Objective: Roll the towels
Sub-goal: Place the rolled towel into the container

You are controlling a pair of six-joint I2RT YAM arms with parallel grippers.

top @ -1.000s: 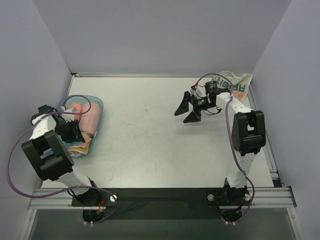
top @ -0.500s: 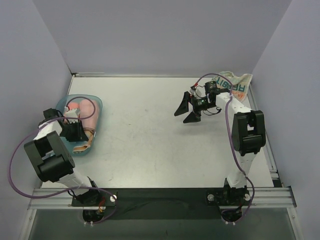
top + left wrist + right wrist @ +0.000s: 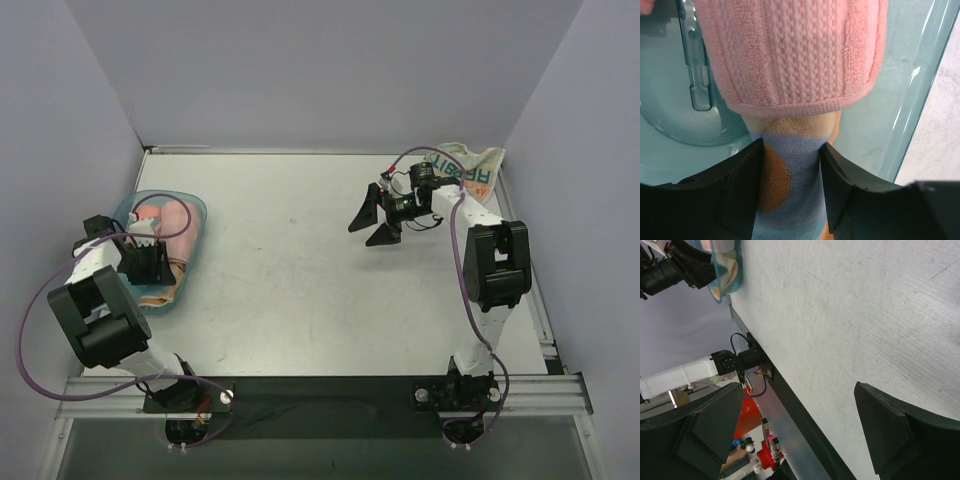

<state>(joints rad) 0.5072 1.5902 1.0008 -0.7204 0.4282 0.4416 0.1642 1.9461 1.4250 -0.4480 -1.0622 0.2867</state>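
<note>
A rolled plain pink towel point(image 3: 790, 50) lies in the teal tray point(image 3: 196, 206) at the table's left. Just below it lies the rolled striped towel point(image 3: 795, 180), blue with an orange dot in the left wrist view. My left gripper point(image 3: 791, 150) has a jaw pressed against each side of that roll, over the tray's near end point(image 3: 150, 262). The whitish RABBIT towel point(image 3: 470, 172) lies crumpled in the far right corner. My right gripper point(image 3: 372, 222) hovers left of it, wide open, with only bare table between its fingers point(image 3: 800, 405).
A clear plastic clip-like piece point(image 3: 695, 65) lies in the tray point(image 3: 670, 100) beside the pink towel. Grey walls close the table on the left, back and right. The metal rail with the arm bases point(image 3: 320, 390) runs along the near edge.
My left arm sank slightly, its gripper opening on the striped roll inside the tray, against the pink towel. The right arm has not moved.
</note>
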